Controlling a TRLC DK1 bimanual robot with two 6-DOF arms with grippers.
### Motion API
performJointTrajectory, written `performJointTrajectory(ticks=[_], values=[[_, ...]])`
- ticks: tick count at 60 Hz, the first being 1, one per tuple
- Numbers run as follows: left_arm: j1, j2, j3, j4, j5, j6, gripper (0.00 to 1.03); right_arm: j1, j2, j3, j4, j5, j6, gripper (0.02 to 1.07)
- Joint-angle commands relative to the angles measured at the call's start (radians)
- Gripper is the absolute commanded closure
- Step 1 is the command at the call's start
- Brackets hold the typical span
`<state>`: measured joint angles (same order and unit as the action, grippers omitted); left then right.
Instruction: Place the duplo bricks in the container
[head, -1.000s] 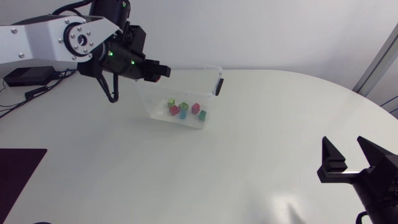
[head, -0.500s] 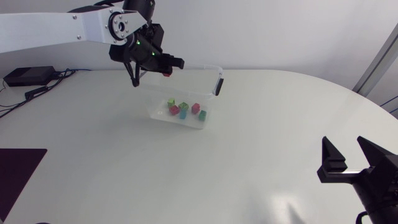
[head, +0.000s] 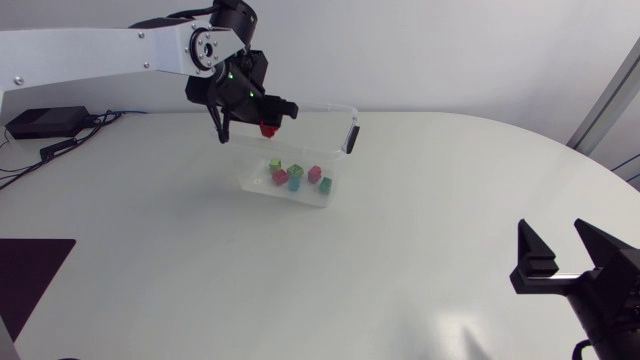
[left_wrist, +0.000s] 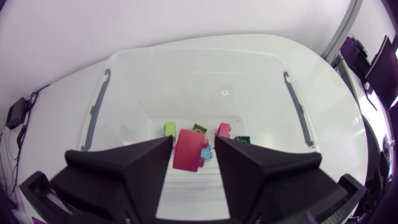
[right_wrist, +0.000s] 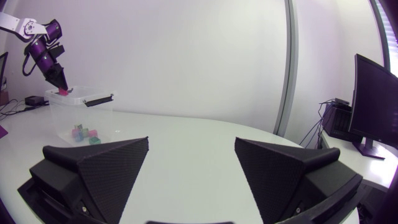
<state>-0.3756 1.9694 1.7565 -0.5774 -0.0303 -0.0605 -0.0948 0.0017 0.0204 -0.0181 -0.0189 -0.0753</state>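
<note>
Our left jaws, letting go of the red duplo brick (left_wrist: 188, 149), have swung in over the clear container (head: 320, 109), seemingly above the bricks (head: 297, 177) inside; release is under way. Right jaws gape wide, idle.

Container (head: 300, 160) takes entry from above only: its clear walls block side approach, and a black handle (head: 352, 135) sits on the right rim. The left end effector (head: 268, 124), letting go of the red brick (left_wrist: 188, 149), hangs over the far-left part of the opening. Its arm (head: 110, 50) spans the far-left bench (head: 420, 250). Loose bricks (head: 297, 177) crowd the far-right container floor, with bare floor showing near of them. Open bench runs from the container to the right end effector (head: 560, 262), near right.
</note>
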Motion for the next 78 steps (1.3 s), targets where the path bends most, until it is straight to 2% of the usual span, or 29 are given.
performJointTrajectory(ticks=[1,27,47,63,73,78], values=[[0.007,0.029,0.044,-0.013,0.004,-0.038,0.03,-0.008,-0.006,-0.020,0.006,-0.004,-0.009,0.07],[0.020,0.016,0.051,-0.029,0.003,-0.042,0.03,-0.008,-0.006,-0.020,0.006,-0.004,-0.009,0.07],[0.101,-0.142,-0.014,-0.041,0.001,-0.021,0.03,-0.008,-0.006,-0.020,0.006,-0.004,-0.009,0.07],[0.130,-0.336,-0.186,-0.002,0.003,0.031,0.03,-0.008,-0.006,-0.020,0.006,-0.004,-0.009,0.07],[0.142,-0.495,-0.351,0.073,0.003,0.044,0.03,-0.008,-0.006,-0.020,0.006,-0.004,-0.009,0.07],[0.172,-0.560,-0.425,0.117,0.003,0.057,0.03,-0.008,-0.006,-0.020,0.006,-0.004,-0.009,0.07]])
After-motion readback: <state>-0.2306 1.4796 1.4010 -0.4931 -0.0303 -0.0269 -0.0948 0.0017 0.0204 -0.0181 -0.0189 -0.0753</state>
